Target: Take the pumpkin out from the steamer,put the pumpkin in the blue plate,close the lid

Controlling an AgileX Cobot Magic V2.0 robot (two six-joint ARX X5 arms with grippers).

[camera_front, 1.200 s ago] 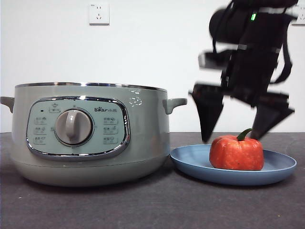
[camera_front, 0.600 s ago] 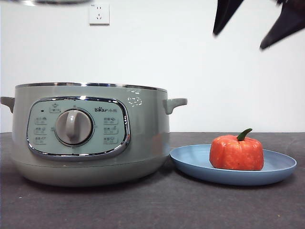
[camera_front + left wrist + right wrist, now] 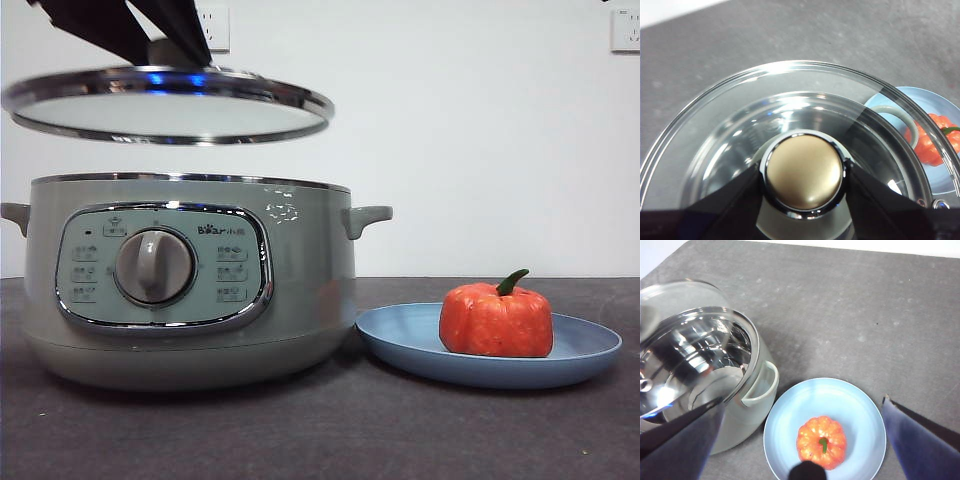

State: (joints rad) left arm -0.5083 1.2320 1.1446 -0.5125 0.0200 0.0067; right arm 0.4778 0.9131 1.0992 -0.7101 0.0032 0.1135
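Note:
The glass lid (image 3: 168,105) hangs level a little above the open steamer (image 3: 190,285). My left gripper (image 3: 150,40) holds it from above, jaws shut on the round knob (image 3: 804,172). To the right of the steamer, the orange pumpkin (image 3: 496,318) sits upright on the blue plate (image 3: 400,340). In the right wrist view the right gripper (image 3: 803,400) is open and empty, high above the pumpkin (image 3: 821,441) and plate (image 3: 860,410). The steamer's shiny inside (image 3: 705,365) and part of the lid (image 3: 670,305) show beside them. Through the lid glass the pumpkin (image 3: 932,142) is visible.
The dark grey table (image 3: 330,430) spreads in front of the pot and plate. A white wall with a power socket (image 3: 215,25) stands behind. The steamer's side handle (image 3: 368,217) reaches toward the plate.
The right gripper, near the pumpkin a second ago, has risen out of the front view. The lid has come down from the top left edge to hang just above the steamer.

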